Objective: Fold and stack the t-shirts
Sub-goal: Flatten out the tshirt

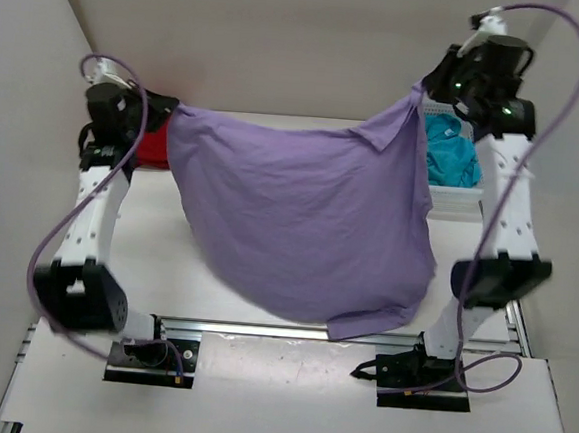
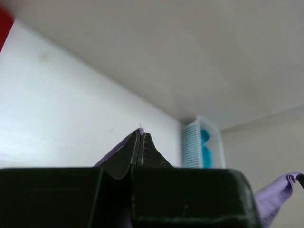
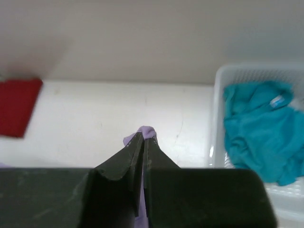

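Observation:
The lavender t-shirt (image 1: 299, 227) hangs spread in the air between both arms, its lower edge sagging near the table's front. My left gripper (image 1: 167, 112) is shut on its left top corner, where a sliver of purple cloth (image 2: 114, 149) shows beside the fingertips (image 2: 140, 137). My right gripper (image 1: 430, 87) is shut on the right top corner, and purple cloth (image 3: 147, 130) bunches between its tips. The red t-shirt (image 1: 153, 146) lies flat at the back left, partly hidden by the left arm. The teal t-shirt (image 3: 259, 128) is crumpled in the basket.
A white mesh basket (image 1: 456, 200) stands at the back right, under my right arm. White walls close the back and left. A metal rail (image 1: 260, 330) with both arm bases runs along the near edge.

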You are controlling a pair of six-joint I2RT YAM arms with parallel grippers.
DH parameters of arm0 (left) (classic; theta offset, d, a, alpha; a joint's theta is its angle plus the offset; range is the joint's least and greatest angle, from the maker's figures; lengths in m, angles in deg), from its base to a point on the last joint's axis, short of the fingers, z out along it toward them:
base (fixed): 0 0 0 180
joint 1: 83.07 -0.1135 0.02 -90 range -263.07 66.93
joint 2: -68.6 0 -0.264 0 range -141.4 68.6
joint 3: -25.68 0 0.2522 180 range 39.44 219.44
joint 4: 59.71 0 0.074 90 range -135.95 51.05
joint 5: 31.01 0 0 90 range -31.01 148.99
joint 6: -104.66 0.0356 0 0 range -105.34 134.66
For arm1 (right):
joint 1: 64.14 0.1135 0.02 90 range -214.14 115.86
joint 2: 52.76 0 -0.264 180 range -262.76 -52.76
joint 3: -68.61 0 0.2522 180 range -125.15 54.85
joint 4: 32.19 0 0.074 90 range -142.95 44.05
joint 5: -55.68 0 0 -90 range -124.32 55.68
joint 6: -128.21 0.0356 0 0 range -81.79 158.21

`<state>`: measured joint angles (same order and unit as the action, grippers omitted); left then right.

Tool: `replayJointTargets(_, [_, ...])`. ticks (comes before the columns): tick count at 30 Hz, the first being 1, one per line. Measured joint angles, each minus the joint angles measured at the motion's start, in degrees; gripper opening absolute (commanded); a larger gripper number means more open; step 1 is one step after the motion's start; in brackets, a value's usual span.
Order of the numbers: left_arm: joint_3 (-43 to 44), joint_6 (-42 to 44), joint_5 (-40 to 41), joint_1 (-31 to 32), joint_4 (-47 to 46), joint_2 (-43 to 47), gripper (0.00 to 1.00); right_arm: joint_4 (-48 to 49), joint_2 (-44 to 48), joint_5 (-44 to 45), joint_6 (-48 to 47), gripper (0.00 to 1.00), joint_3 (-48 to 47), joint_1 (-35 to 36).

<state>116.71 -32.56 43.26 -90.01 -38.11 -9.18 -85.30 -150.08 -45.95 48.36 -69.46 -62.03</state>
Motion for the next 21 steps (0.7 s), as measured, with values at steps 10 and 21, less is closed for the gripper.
replayJointTargets(10, [17.6,-2.3,1.2,3.4,6.1,-27.5,0.00,-3.2,-22.6,-9.4,4.3,0.00,-14.0,-2.4])
replayJointTargets(21, [25.1,-7.5,-1.7,-3.2,-4.2,-12.1,0.00,17.7,1.0,-17.7,11.1,0.00,-11.1,-9.2])
